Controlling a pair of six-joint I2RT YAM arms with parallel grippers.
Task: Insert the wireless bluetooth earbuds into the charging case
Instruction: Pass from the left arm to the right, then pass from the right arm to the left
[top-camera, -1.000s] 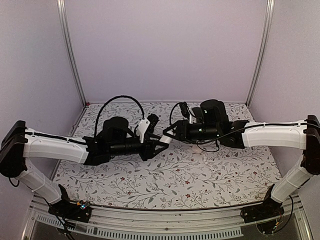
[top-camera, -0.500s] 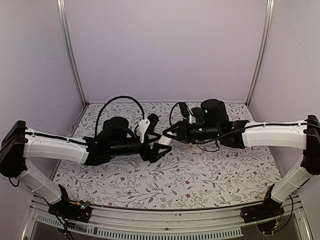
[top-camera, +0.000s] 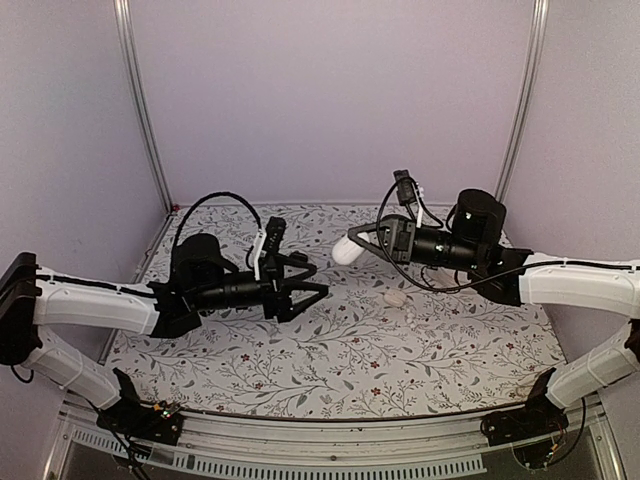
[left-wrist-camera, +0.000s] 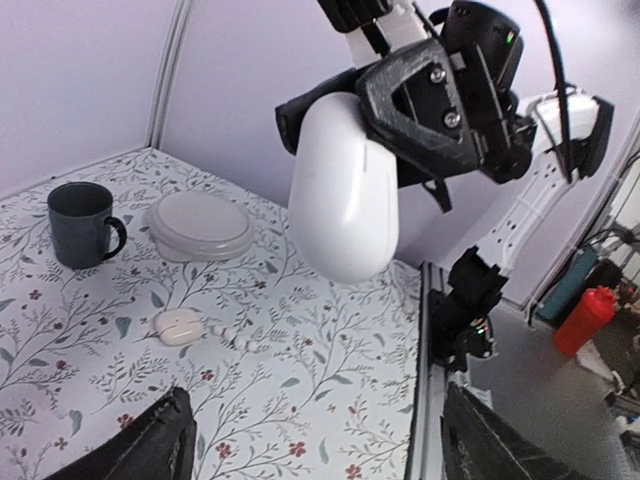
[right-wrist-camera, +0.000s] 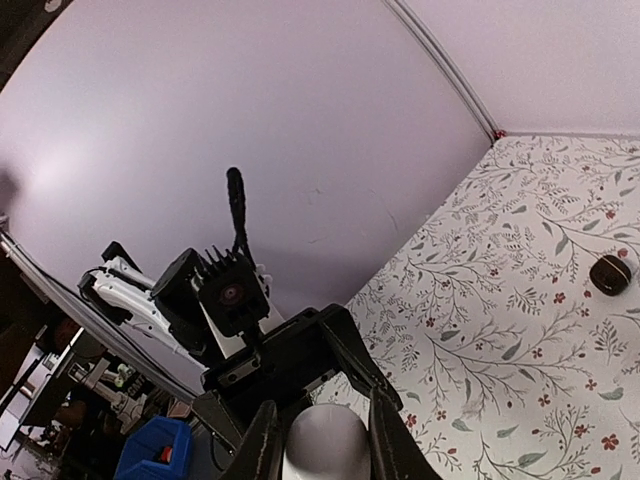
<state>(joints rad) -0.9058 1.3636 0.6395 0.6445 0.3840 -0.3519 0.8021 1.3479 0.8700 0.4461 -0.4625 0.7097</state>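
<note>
Left tool withdrawn, right tool clasping case, gap between

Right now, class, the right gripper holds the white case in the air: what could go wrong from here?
1. The right gripper pinches only one end of the case, well off the table; the case may slip and drop.
2. The earbuds lie loose on the table. The open, empty left gripper could clash with the right one while reaching for them, or knock them away.
</note>
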